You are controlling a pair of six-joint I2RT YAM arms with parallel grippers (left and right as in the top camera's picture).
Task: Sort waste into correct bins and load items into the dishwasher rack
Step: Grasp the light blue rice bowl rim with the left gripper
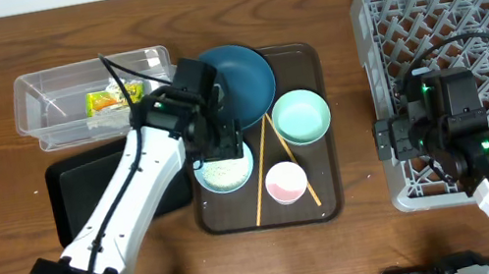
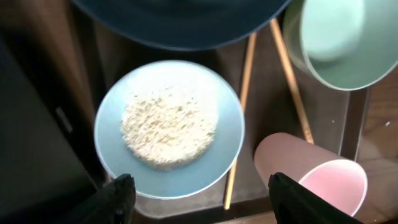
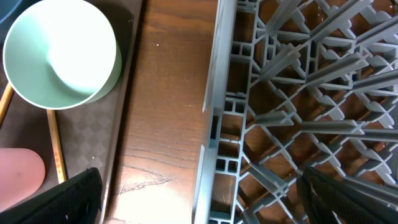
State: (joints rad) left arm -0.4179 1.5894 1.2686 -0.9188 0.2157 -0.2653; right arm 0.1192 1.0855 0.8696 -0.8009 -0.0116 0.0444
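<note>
My left gripper (image 1: pixel 224 150) is open and empty, hovering over the light blue bowl (image 2: pixel 168 127) that holds loose white rice (image 2: pixel 168 127). The dark blue bowl (image 1: pixel 240 83), mint-green bowl (image 1: pixel 301 116), pink cup (image 1: pixel 286 183) and two chopsticks (image 1: pixel 263 179) lie on the brown tray (image 1: pixel 329 197). The clear tub (image 1: pixel 46 110) holds the snack wrapper (image 1: pixel 114 99) and white tissue (image 1: pixel 107 120). The black tray (image 1: pixel 69 191) lies below it. My right gripper (image 3: pixel 199 199) is open and empty above the left edge of the grey rack (image 1: pixel 471 59).
Bare wooden table (image 1: pixel 351 119) runs between the brown tray and the rack. In the right wrist view the rack's left wall (image 3: pixel 214 124) stands beside the mint-green bowl (image 3: pixel 62 53).
</note>
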